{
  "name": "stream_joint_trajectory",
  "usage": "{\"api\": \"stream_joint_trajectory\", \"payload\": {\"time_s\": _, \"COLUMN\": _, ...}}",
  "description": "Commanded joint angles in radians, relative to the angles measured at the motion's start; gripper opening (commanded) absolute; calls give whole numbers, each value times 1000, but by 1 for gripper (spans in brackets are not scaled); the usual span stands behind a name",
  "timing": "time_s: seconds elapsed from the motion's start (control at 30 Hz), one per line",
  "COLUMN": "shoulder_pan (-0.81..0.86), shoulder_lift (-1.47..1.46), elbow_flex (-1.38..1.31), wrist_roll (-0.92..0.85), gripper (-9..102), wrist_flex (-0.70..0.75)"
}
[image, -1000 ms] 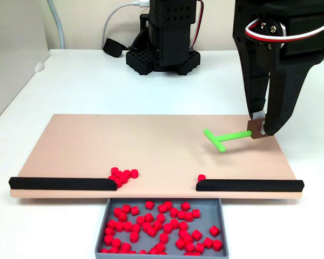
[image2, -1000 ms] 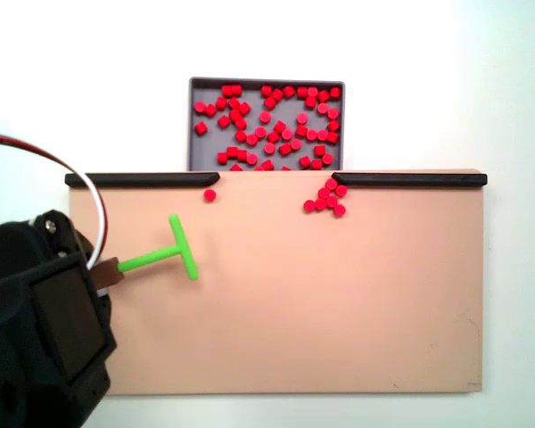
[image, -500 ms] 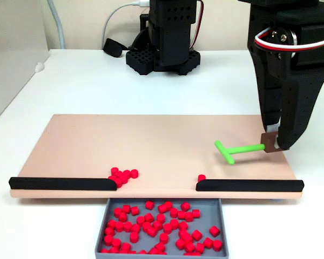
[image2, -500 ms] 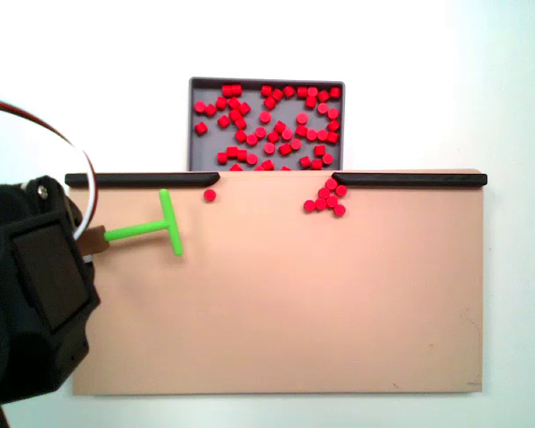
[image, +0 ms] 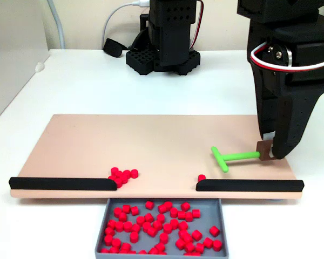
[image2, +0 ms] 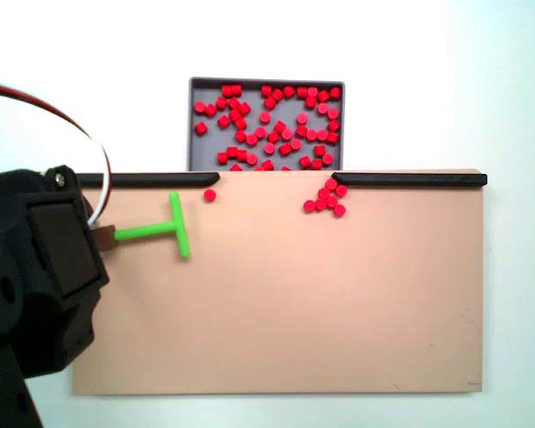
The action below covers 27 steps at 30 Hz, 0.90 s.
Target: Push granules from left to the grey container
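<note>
Gripper [image: 270, 154] at the right of a fixed view pinches the brown end of one green T-shaped stick [image: 230, 157], whose crossbar hovers above the beige board [image: 97, 145]. Granules [image: 122, 175] on the board: a cluster of about eight by the left black strip [image: 62, 183], and one loner [image: 201, 177] by the right black strip [image: 248, 185]. One grey container [image: 224, 226] at bottom centre holds dozens more.

arm [image: 289, 70]: matte black plastic | perforated base [image: 163, 59] | red-white cables [image: 291, 63] | silver screw [image2: 61, 178]
</note>
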Motion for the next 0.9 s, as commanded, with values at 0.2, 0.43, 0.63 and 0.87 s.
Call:
{"api": "stream_joint_trajectory", "payload": {"time_s": 0.2, "shoulder_pan": 14, "shoulder_lift": -2, "elbow_flex": -35, "wrist_roll": 14, "gripper": 0, "wrist_flex": -2}}
{"api": "stream_joint_trajectory", "payload": {"time_s": 0.43, "shoulder_pan": 20, "shoulder_lift": -18, "elbow_flex": -37, "wrist_roll": 12, "gripper": 0, "wrist_flex": -3}}
{"api": "stream_joint_trajectory", "payload": {"time_s": 0.63, "shoulder_pan": 25, "shoulder_lift": -23, "elbow_flex": -37, "wrist_roll": 9, "gripper": 0, "wrist_flex": -14}}
{"api": "stream_joint_trajectory", "payload": {"time_s": 0.87, "shoulder_pan": 32, "shoulder_lift": -28, "elbow_flex": -37, "wrist_roll": 5, "gripper": 0, "wrist_flex": -14}}
